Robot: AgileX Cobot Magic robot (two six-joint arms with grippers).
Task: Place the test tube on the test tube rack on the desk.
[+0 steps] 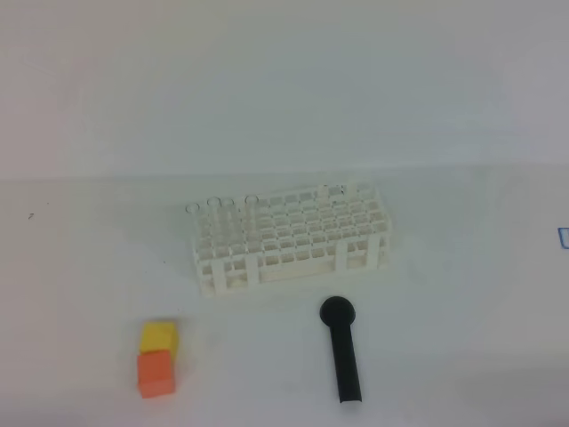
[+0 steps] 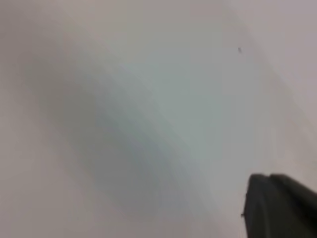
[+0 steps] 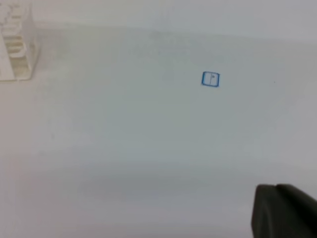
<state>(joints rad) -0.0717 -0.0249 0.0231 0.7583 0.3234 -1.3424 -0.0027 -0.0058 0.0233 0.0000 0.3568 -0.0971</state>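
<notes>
— What is laid out, and how far along is the task judged to be?

— A white counter [image 1: 89, 267] is spread well ahead of both sets of fingers. The white test tube rack [image 1: 292, 238] is set at its middle, far off to the left of the right fingers [image 3: 285, 213]; only one corner of it is caught in the right wrist view. A black round-headed tool [image 1: 340, 351] is laid just in front of the rack, apart from it. A yellow block [image 1: 159, 335] and an orange block [image 1: 156, 372] are set touching each other, well apart from the rack. Several clear tubes [image 1: 213, 213] are stood upright in the rack's rear left holes. No loose test tube can be made out on the counter, and none is carried. Either the placing is done or a tube is hidden by its clearness; which cannot be told.

— And the arms?

— Neither arm is seen from above, so both are judged to be drawn back off the work area. The left fingers [image 2: 282, 208] are held over bare counter, blurred. A small blue square mark [image 3: 210, 79] is seen ahead of the right fingers. Both sets are closed together, with nothing between them.
</notes>
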